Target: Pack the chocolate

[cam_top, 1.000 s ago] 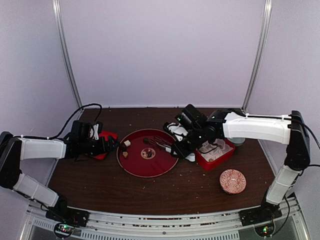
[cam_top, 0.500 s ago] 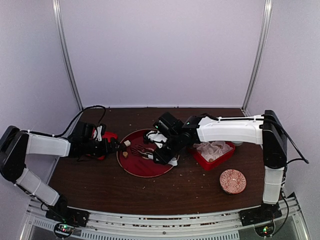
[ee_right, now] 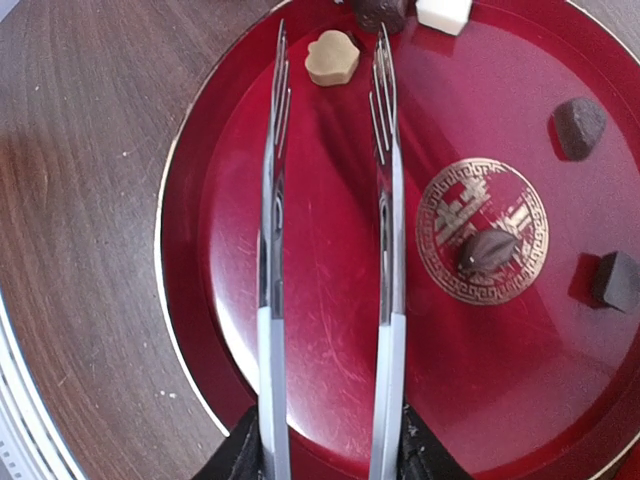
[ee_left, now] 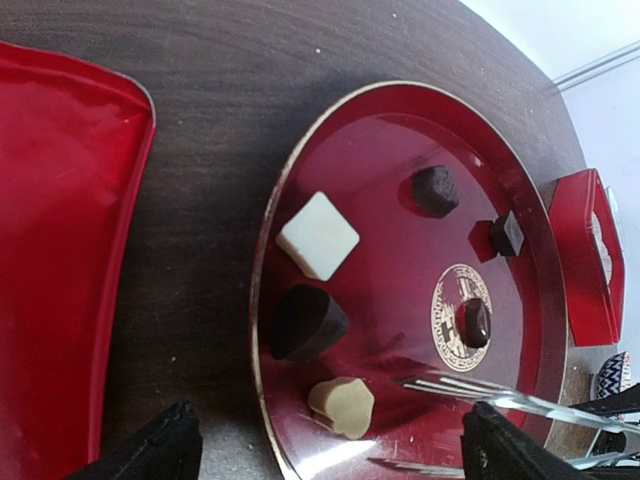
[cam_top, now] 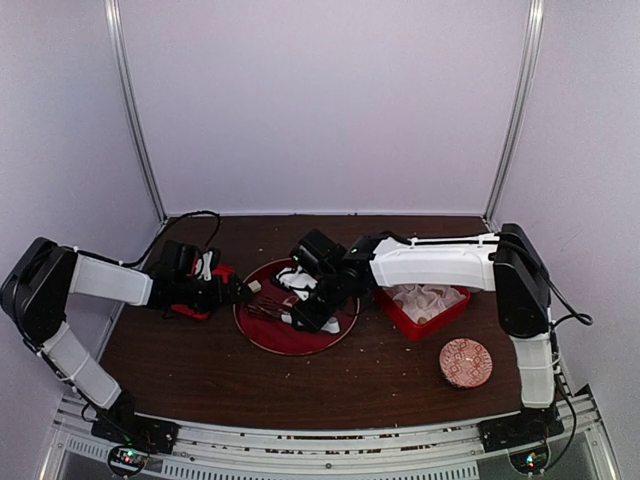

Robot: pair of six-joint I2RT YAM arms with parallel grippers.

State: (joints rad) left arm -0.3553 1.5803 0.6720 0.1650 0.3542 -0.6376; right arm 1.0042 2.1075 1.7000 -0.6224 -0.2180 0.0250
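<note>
Several chocolates lie on the round red plate (cam_top: 300, 335). In the right wrist view a tan piece (ee_right: 332, 57) sits between the tips of the metal tongs (ee_right: 385, 200), with a dark heart (ee_right: 380, 12) and a white cube (ee_right: 443, 12) just beyond. A dark oval (ee_right: 487, 249), a dark lump (ee_right: 579, 125) and a dark cube (ee_right: 617, 280) lie to the right. My right gripper (ee_right: 327, 455) is shut on the tongs, whose arms stand apart. My left gripper (ee_left: 330, 460) is open and empty at the plate's left rim (ee_left: 262, 300), close to the tan piece (ee_left: 342, 406).
A red box (cam_top: 430, 300) with crinkled white paper cups stands right of the plate. A small patterned bowl (cam_top: 466, 362) sits at the front right. A flat red lid (ee_left: 60, 250) lies left of the plate under my left arm. Pale crumbs dot the table.
My right arm has swung left across the plate with the tongs; their tips now straddle the tan piece near the left rim. My left gripper has edged right toward the plate.
</note>
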